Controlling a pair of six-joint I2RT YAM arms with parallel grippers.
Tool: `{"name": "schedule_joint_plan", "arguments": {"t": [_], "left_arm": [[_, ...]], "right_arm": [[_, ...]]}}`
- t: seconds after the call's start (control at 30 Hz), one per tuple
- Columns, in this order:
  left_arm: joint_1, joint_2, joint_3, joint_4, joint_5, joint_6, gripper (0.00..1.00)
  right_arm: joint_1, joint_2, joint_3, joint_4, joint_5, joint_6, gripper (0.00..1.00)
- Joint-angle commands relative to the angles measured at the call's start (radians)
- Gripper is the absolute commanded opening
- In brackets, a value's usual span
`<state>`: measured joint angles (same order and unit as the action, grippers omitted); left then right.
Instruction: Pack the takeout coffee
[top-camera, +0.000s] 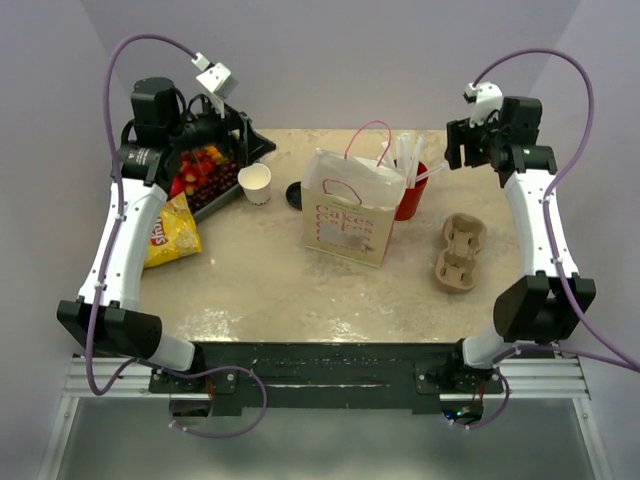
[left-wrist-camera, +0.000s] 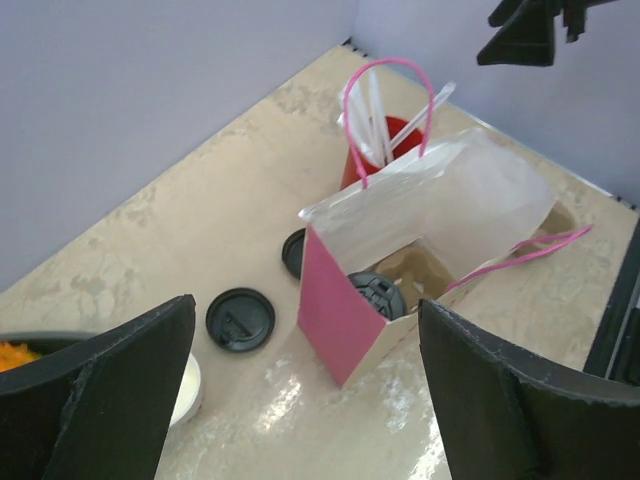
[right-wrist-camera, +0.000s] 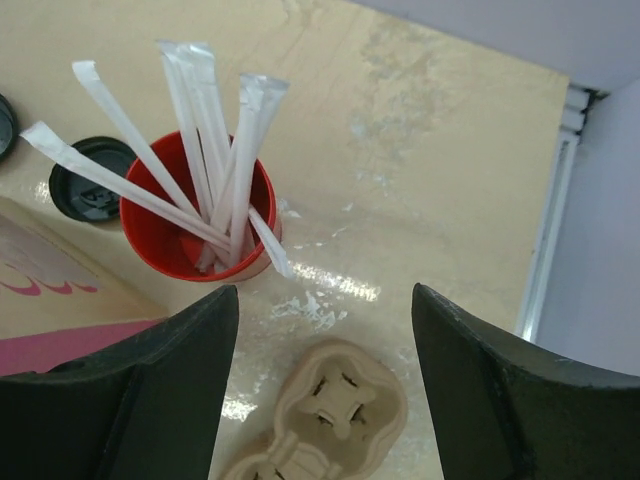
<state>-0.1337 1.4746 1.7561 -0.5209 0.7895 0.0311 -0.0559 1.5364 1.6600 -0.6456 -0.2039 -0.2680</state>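
Desk (top-camera: 260, 280): beige, carries everything.

Left arm: base at the near-left corner, forearm reaching up the left edge. Its wrist is folded high at the far-left corner, above the fruit tray (top-camera: 205, 175). Left end effector (left-wrist-camera: 305, 305) faces in and down towards the desk centre. The fingers (left-wrist-camera: 110, 390) are spread wide with nothing between them.

Right arm: mirrored, raised up the right edge with the wrist at the far-right corner. Right end effector (right-wrist-camera: 325, 295) points down over the red cup and carrier, fingers (right-wrist-camera: 500, 390) wide apart and holding nothing.

Paper bag (top-camera: 350, 210): stands upright mid-desk, mouth open, one pink handle up, the other flopped down over the near side. A third black lid (left-wrist-camera: 376, 295) shows inside it, in a brown insert.

Chips bag (top-camera: 170, 232): yellow, lies flat at the left edge, near side of the tray.

Cardboard carrier (top-camera: 460, 252): two wells, lies flat to the right of the bag, its long axis running near to far.

Red cup (top-camera: 412, 195): upright just behind the bag's right side, full of wrapped white straws.

White paper cup (top-camera: 255, 183): far-left part of the desk, between the tray and the bag. It is upright with its long axis vertical, the open mouth up and no lid on it.

Black lid (left-wrist-camera: 240, 319): lies flat on the desk between the white cup and the bag, touching neither.

Second black lid (left-wrist-camera: 293, 252): flat, partly hidden behind the bag's far corner.
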Motion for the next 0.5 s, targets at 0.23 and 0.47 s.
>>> {"name": "schedule_joint_plan", "arguments": {"t": [0.23,0.47], "left_arm": [[0.017,0.052,-0.038,-0.109,-0.148,0.184,0.96],[0.017,0.099,0.002,-0.131,-0.15,0.199,0.96]], "right_arm": [[-0.038,0.137,-0.065,0.129,-0.256,0.087,0.69],[-0.042,0.188,-0.029,0.098,-0.295,0.124,0.54]]}}
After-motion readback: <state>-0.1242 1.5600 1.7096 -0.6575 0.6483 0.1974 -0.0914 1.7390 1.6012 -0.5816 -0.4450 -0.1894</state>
